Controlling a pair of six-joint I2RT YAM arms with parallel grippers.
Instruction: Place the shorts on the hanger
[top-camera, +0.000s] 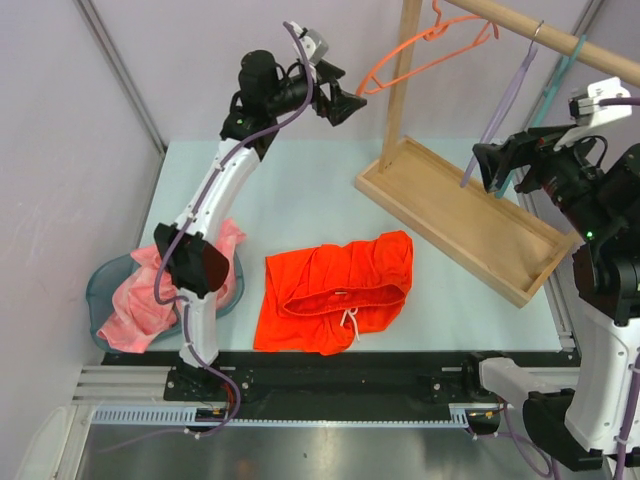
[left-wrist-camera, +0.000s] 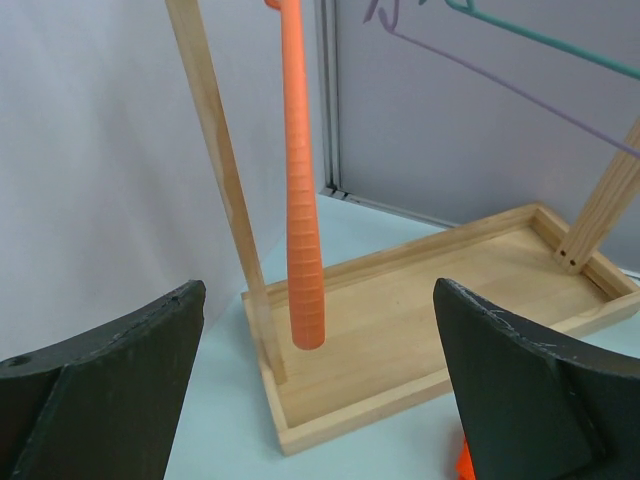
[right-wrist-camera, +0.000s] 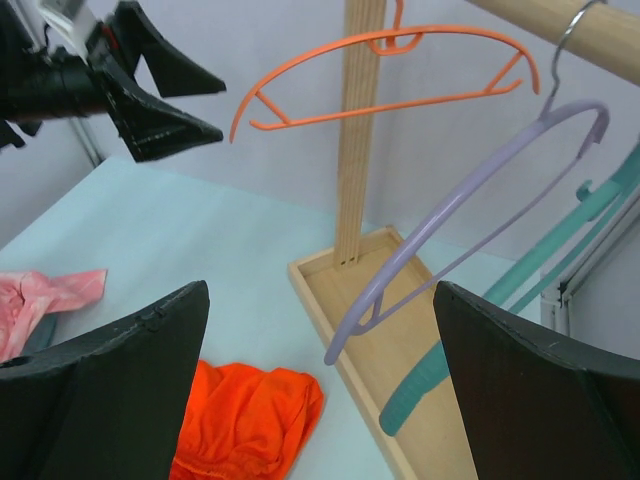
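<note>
Left hand (top-camera: 350, 88): spread wide, empty.
Right hand (top-camera: 482, 168): likewise.
Hanger (left-wrist-camera: 303, 200): tip just ahead of left hand; probably light and stiff.
Shorts (top-camera: 320, 300): on desk (top-camera: 300, 190), well below both hands; limp, so pinch waistband.

Top view: bright, even, diffuse light, probably from overhead. Soft shadows under wooden tray (top-camera: 450, 215) on worktop (top-camera: 300, 200). Shorts (top-camera: 335, 290) oversaturated, folds partly lost. Dull glare on metal strip (top-camera: 300, 450) at bottom edge. Wrist views: left end effector (left-wrist-camera: 318, 290) and right end effector (right-wrist-camera: 320, 290) near-black, surface detail lost, slightly soft. Hanger (left-wrist-camera: 300, 200) close, fairly sharp. Mild wide-angle lean at frame edges.
</note>
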